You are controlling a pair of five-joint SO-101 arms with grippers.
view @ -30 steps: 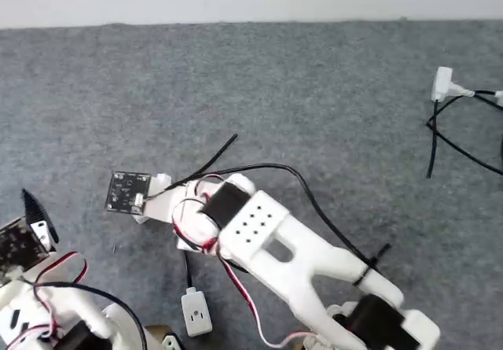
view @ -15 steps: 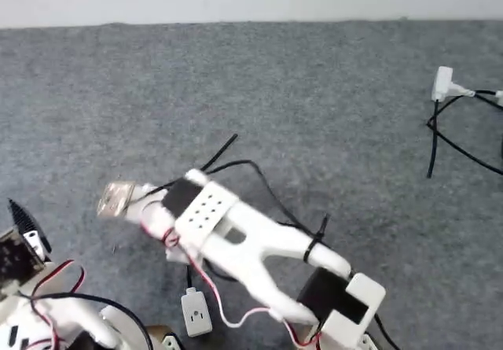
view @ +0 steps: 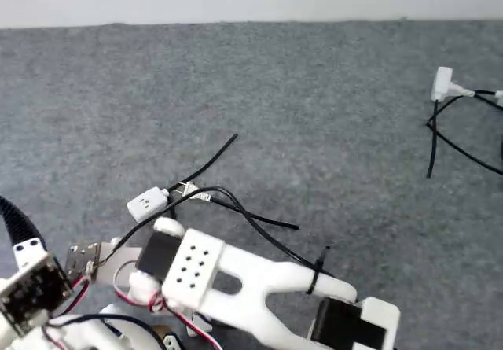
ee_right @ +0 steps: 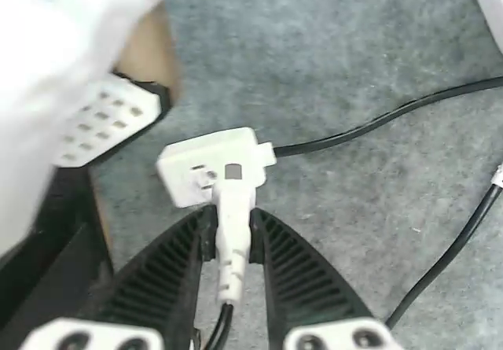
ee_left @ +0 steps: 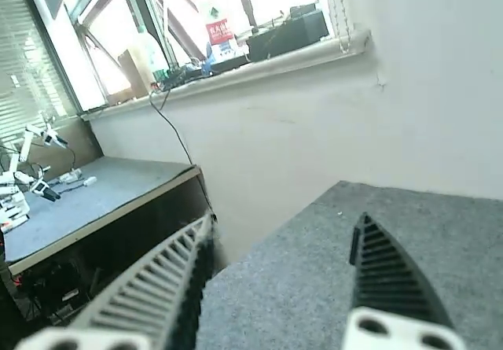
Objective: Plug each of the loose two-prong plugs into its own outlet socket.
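Right wrist view. Fingers point(ee_right: 165, 279) of right gripper point(ee_right: 233, 222): clenched on white plug point(ee_right: 233, 244), its nose above outlet socket point(ee_right: 206, 169); the prongs are not yet seated. Risk: the socket lies loose on carpet point(ee_right: 354, 51), so a skewed push may slide it away or jam the prongs.

Left wrist view. Left gripper point(ee_left: 285, 222): spread, empty, aimed at a wall point(ee_left: 314, 130).

High view. Spare socket point(view: 148, 203) just beyond right arm point(view: 259, 275). Black cables point(view: 251, 220) crossing there could snag. Likely second plug point(view: 443, 84) lies right beside that socket.
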